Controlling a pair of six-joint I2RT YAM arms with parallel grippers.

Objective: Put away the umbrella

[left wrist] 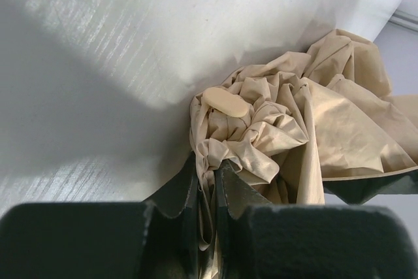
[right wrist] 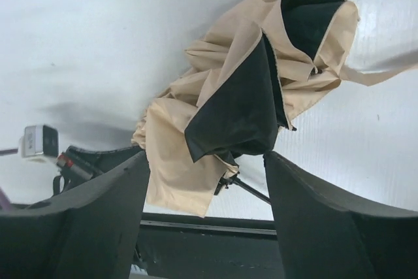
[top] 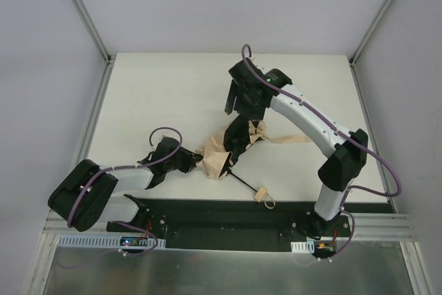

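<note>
- One umbrella (top: 219, 158) lies at the centre of the white table (top: 159, 94) in the top view, its canopy collapsed into a crumpled heap of beige cloth with black lining showing.
- One thin dark shaft (top: 242, 181) runs from the heap towards the lower right and ends in one small pale handle (top: 262, 195).
- One beige strap (top: 290, 139) trails loose to the right.
- Two arms, two pincers.
- The left gripper (top: 193, 162), at centre left, is clamped on a fold of the cloth. Its wrist view shows the fabric pinched between the fingers.
- The right gripper (top: 242, 119), just above centre, hangs over the heap with its jaws spread wide, holding nothing.
- Progress, as a judgement: roughly midway. The canopy is down, but the folds are not gathered, the strap is not wrapped, and the shaft looks extended.
</note>
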